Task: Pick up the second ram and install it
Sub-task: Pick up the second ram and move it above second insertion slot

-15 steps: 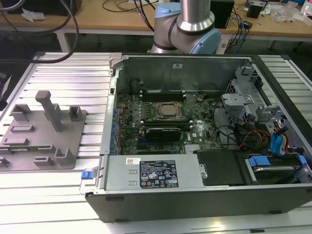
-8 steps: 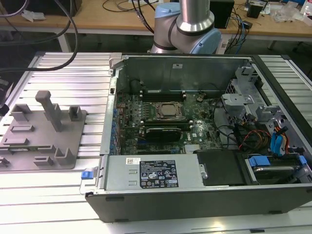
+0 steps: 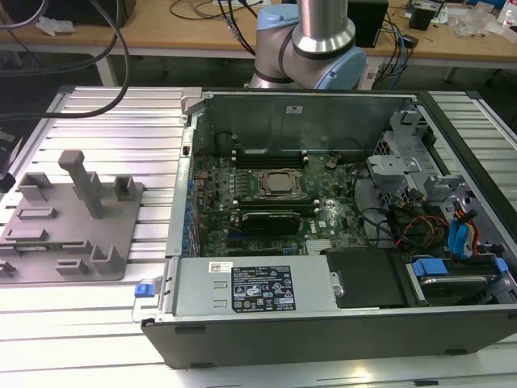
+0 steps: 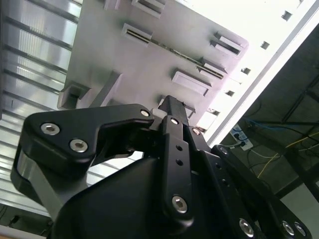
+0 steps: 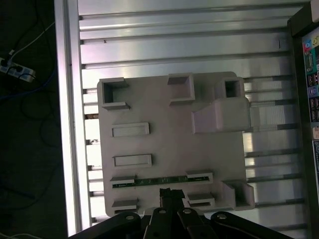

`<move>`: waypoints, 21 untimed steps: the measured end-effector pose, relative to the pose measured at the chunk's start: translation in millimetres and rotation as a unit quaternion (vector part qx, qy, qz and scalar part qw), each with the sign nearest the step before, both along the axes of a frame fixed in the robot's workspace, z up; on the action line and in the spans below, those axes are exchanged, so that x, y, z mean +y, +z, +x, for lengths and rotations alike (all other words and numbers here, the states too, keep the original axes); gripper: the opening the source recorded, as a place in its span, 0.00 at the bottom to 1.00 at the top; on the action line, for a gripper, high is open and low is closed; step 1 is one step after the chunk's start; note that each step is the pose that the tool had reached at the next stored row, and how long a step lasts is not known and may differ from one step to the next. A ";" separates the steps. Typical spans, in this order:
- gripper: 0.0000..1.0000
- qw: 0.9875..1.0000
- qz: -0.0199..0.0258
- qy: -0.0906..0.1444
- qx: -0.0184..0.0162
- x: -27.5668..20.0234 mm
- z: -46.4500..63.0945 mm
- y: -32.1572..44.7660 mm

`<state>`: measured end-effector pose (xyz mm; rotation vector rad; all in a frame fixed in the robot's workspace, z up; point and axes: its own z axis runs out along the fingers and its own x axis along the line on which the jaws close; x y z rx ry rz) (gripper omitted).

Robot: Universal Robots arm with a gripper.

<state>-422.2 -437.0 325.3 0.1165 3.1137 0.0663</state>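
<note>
Fingers (image 5: 165,197) of the arm, closest to the lens in both wrist views, are drawn together tip to tip with nothing between them. They hang well above the grey tray (image 5: 169,144).

Second ram (image 5: 159,182): a thin green stick standing on edge in the tray, its ends seated in a pair of low brackets (image 5: 199,176). It sits toward the tray edge farthest from the tall post (image 5: 222,112), and another pair of brackets lies between it and that edge. In the first wrist view the fingertips line up close to the stick's mid-length.

The tray lies on the slatted desk (image 3: 153,137), near the desk's edge at the exterior view's left. The open computer case (image 3: 323,339) stands beside it toward the exterior view's right, its motherboard (image 3: 323,218) exposed.

Judgement: the pick is the step in hand, and the stick is not yet grasped. A clean pick calls for:
- fingers spread wider than the stick's thickness;
- pads parallel to its long faces, centred between the brackets;
- a straight vertical descent;
- a hold on the upper edge only;
- a lift without tilt, so the ends do not bind.
</note>
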 end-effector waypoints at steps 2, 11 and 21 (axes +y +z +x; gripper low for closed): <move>0.08 1.000 0.000 0.000 0.000 0.0 0.0 -0.1; 0.08 0.997 0.000 0.074 0.000 0.0 0.0 -0.4; 0.08 0.961 -0.001 0.278 0.000 0.0 0.0 -3.9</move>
